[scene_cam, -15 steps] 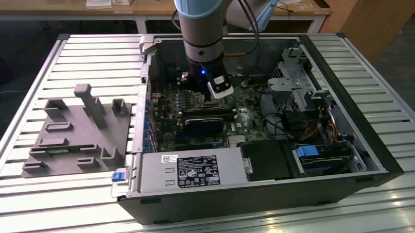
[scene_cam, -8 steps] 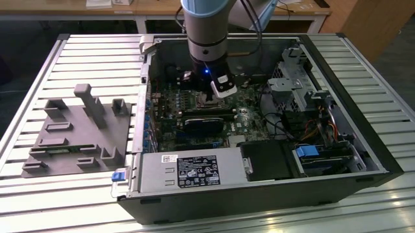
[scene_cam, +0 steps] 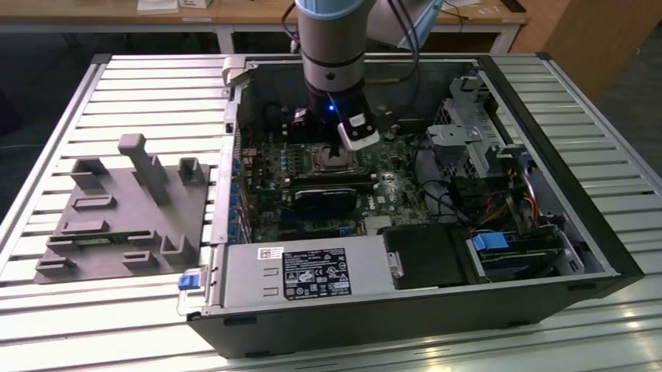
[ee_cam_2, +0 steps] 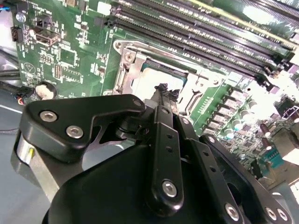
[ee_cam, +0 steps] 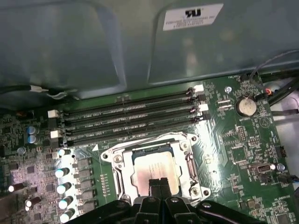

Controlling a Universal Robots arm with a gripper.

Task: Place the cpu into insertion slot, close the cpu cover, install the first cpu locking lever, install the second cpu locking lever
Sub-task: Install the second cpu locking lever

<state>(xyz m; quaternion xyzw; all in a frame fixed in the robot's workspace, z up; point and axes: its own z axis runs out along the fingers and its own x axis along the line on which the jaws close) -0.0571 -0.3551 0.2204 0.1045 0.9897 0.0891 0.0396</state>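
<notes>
Gripper poised over the CPU socket on the green board

The black gripper (ee_cam_2: 164, 91) has its fingertips pressed together, just above the silver-grey cpu (ee_cam_2: 152, 79) lying in the insertion slot (ee_cam_2: 122, 77). 4 long black memory slots (ee_cam_2: 196, 35) run alongside the socket on the circuit board (ee_cam_2: 70, 42).
</notes>
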